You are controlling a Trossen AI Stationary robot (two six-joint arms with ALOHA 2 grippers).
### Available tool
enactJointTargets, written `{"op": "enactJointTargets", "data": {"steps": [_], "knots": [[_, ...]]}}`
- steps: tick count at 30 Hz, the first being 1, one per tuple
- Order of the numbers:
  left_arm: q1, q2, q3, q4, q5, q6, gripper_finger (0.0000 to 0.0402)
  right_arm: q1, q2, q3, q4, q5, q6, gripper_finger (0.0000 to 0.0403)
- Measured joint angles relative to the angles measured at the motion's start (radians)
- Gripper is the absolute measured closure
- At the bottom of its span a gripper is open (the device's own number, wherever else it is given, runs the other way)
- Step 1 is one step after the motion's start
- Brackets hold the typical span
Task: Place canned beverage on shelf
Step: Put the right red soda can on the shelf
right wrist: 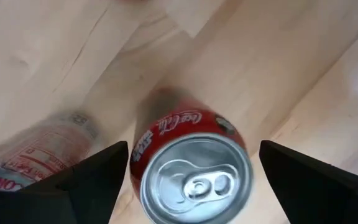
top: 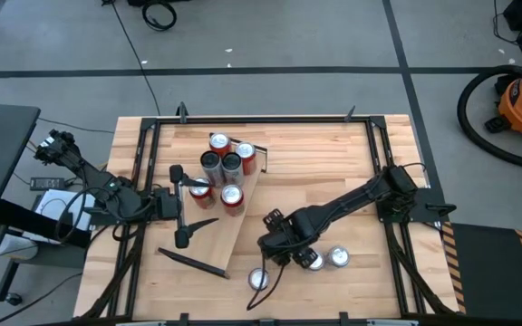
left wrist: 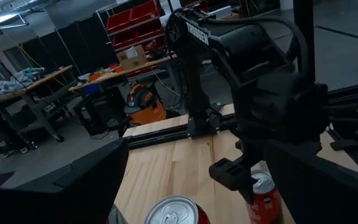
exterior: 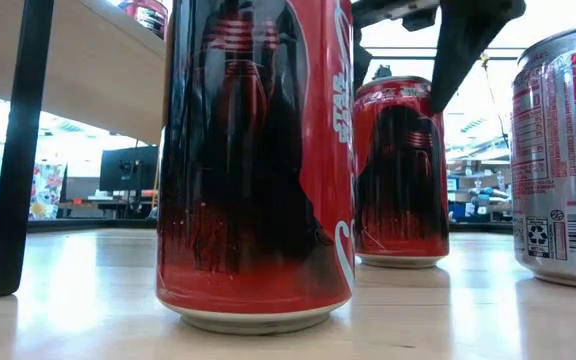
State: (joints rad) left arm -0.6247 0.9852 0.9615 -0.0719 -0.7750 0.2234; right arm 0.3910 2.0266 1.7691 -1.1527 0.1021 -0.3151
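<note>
The shelf (top: 214, 217) at the desk's (top: 333, 163) nine o'clock carries six cans (top: 223, 163). The right gripper (right wrist: 188, 186), wide, straddles a red can (right wrist: 191, 168); the left gripper (top: 181, 204) hovers wide.

Right wrist cam, looking straight down on a red can

Red can (right wrist: 191, 168) sits lower centre of the frame, silver top and pull tab facing the camera, white script on its side. A silver can (right wrist: 39, 152) shows blurry at the left, just beside it. Both stand on pale wood (right wrist: 278, 68). The right gripper (right wrist: 191, 177) has its two dark fingers (right wrist: 89, 180) spread wide at the bottom corners, one on each side of the red can, not touching it.
</note>
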Motion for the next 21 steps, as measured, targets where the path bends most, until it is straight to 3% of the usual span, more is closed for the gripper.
{"op": "enactJointTargets", "data": {"steps": [7,11,15,18,21], "knots": [[0.000,0.000,0.000,0.000,0.000,0.000,0.0015,-0.018,0.000,-0.039,0.013,-0.020,0.094,0.0050],[0.000,0.000,0.000,-0.001,0.000,0.000,0.0015,-0.024,0.000,-0.039,0.014,-0.025,0.268,0.0083],[0.000,0.000,0.000,-0.001,0.000,0.000,0.0015,-0.025,0.000,-0.039,0.014,-0.021,0.543,0.0085],[0.000,0.000,0.000,-0.001,0.000,0.000,0.0015,-0.029,0.000,-0.039,0.020,-0.022,0.773,0.0065],[0.000,0.000,0.000,0.000,0.000,-0.004,0.0015,-0.030,0.000,-0.039,0.024,-0.052,0.827,0.0023]]}}
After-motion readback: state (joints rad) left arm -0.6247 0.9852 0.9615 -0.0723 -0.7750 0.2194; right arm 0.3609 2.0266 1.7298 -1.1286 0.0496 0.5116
